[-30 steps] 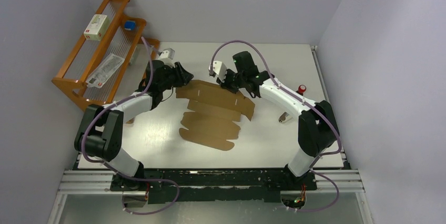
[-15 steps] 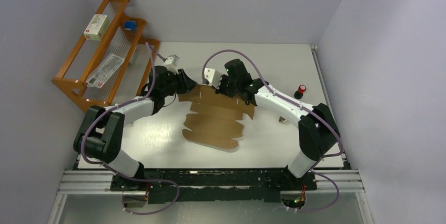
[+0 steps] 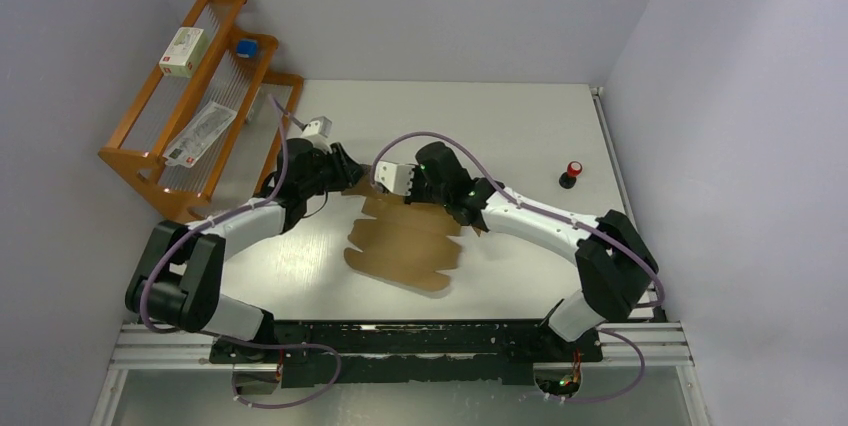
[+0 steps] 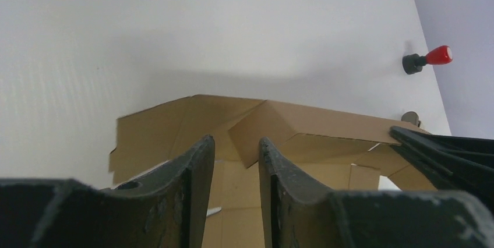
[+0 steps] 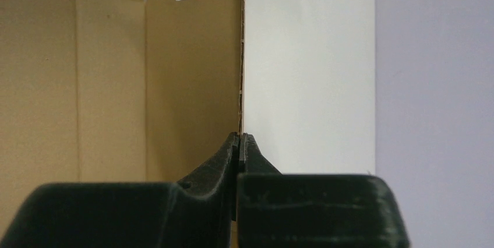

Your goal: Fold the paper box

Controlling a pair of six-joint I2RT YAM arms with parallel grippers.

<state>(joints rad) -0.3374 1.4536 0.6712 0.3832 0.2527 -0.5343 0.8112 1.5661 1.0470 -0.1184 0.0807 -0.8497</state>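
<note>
The near end of the cardboard sheet (image 3: 400, 251) lies flat on the table (image 3: 520, 126), roughly midway between the two arm bases. Its long axis runs away from them, towards the far wall. Farther along, the sheet leaves the table: its far part is lifted and creased into a shallow ridge, which the left wrist view shows.

Both tools sit at that raised far end. The right tool (image 5: 240, 138) is on the sheet's far right side, its fingers pressed together on a thin cardboard edge that runs straight out from the tips. The left tool (image 4: 235, 143) is at the sheet's far left corner with its fingers a little apart and nothing visibly pinched. The ridge lies just ahead of the gap.

So the right arm has the hold. The left arm is probably the one to act next, since the fold it must press or catch is directly in front of its fingers.

Beyond the sheet to the right, well apart, stands a red-topped knob (image 3: 572, 172).
</note>
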